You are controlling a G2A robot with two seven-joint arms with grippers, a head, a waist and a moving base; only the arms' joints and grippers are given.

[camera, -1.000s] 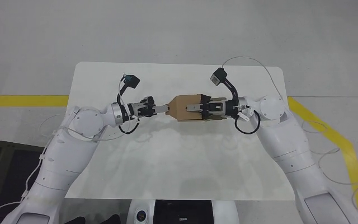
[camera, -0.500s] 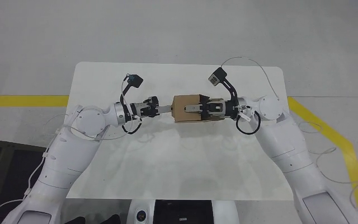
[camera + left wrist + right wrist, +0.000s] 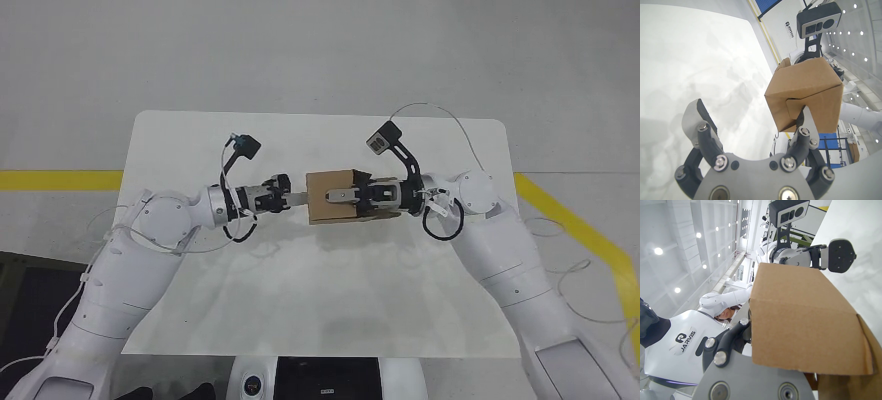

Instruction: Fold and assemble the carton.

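Top view: carton [image 3: 335, 197] over middle of table [image 3: 200, 140], seemingly lifted clear. Right pincer [image 3: 348, 192] clamped on carton wall at one end. Left pincer [image 3: 753, 108] spread wide, one fingertip [image 3: 806, 113] touching end flap tab [image 3: 794, 108].

Advice: push straight along carton, right grip firm, seat tab without buckling.

Long axis runs across table, arm to arm; flapped end faces left pincer.

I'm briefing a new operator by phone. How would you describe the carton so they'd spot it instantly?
Look over the middle of the white table. Held there by the right pincer is the carton, a brown cardboard box, with one fingertip of the open left pincer on its end flap. It is the only brown thing there.
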